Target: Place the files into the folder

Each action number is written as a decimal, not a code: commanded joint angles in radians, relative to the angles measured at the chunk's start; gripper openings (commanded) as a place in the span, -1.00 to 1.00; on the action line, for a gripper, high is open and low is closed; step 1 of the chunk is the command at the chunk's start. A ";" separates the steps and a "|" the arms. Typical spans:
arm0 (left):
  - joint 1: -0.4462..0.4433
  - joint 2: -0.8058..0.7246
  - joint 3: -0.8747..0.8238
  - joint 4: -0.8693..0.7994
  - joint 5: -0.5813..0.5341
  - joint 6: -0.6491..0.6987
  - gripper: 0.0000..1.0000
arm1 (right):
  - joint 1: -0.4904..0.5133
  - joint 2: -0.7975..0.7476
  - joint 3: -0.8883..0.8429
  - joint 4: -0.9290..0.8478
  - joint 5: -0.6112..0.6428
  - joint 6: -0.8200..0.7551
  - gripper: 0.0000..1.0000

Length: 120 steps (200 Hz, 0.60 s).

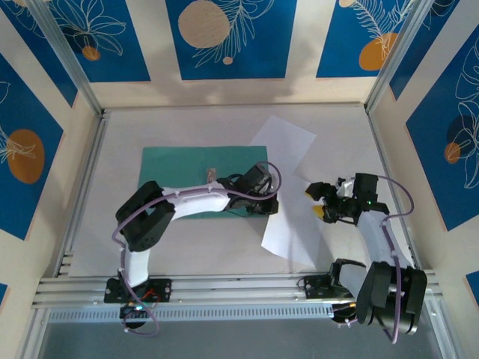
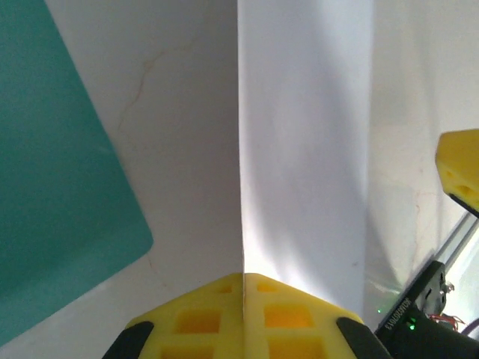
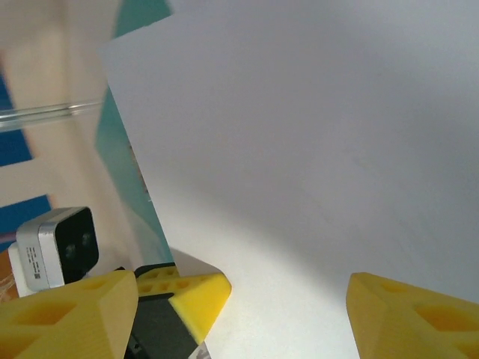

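Observation:
The teal folder point(image 1: 196, 173) lies flat and open at the table's middle left; its rounded corner point(image 2: 60, 194) shows in the left wrist view. One white file lies to its right: a bent sheet point(image 1: 284, 143) reaching from farther back to nearer. My left gripper point(image 1: 268, 205) is shut on the left edge of the sheet point(image 2: 307, 149), the paper's edge pinched between its yellow fingers point(image 2: 202, 318). My right gripper point(image 1: 319, 202) hovers open over the same sheet point(image 3: 314, 134), nothing between its fingers. The left gripper's yellow fingertip point(image 3: 196, 298) sits just ahead of it.
Aluminium posts point(image 1: 71, 63) and patterned blue-and-cream walls point(image 1: 224, 37) enclose the table on three sides. A metal rail point(image 1: 224, 288) runs along the near edge by the arm bases. The left arm point(image 1: 179, 200) reaches across the folder's near edge.

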 commanded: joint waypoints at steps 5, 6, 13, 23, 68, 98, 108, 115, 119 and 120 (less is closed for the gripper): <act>0.029 -0.134 0.094 -0.154 -0.046 0.151 -1.00 | -0.005 -0.097 0.019 0.101 -0.155 0.035 0.53; 0.030 -0.137 0.097 -0.159 -0.047 0.155 -1.00 | -0.005 -0.100 0.020 0.106 -0.158 0.038 0.53; 0.035 -0.165 0.115 -0.195 -0.058 0.181 -1.00 | -0.005 -0.122 0.023 0.136 -0.176 0.053 0.53; 0.044 -0.196 0.145 -0.248 -0.070 0.215 -1.00 | -0.005 -0.143 0.026 0.175 -0.201 0.079 0.54; 0.072 -0.284 0.373 -0.560 -0.140 0.362 -1.00 | 0.028 -0.185 0.037 0.422 -0.286 0.208 0.64; 0.107 -0.310 0.527 -0.735 -0.152 0.411 -1.00 | 0.106 -0.156 0.069 0.540 -0.287 0.244 0.74; 0.119 -0.317 0.573 -0.783 -0.152 0.426 -1.00 | 0.142 -0.136 0.083 0.572 -0.280 0.254 0.78; 0.130 -0.324 0.603 -0.811 -0.150 0.432 -1.00 | 0.163 -0.121 0.094 0.584 -0.280 0.256 0.78; 0.135 -0.325 0.623 -0.826 -0.147 0.438 -1.00 | 0.179 -0.108 0.105 0.589 -0.279 0.257 0.79; 0.137 -0.326 0.627 -0.830 -0.145 0.438 -1.00 | 0.182 -0.104 0.107 0.589 -0.278 0.258 0.79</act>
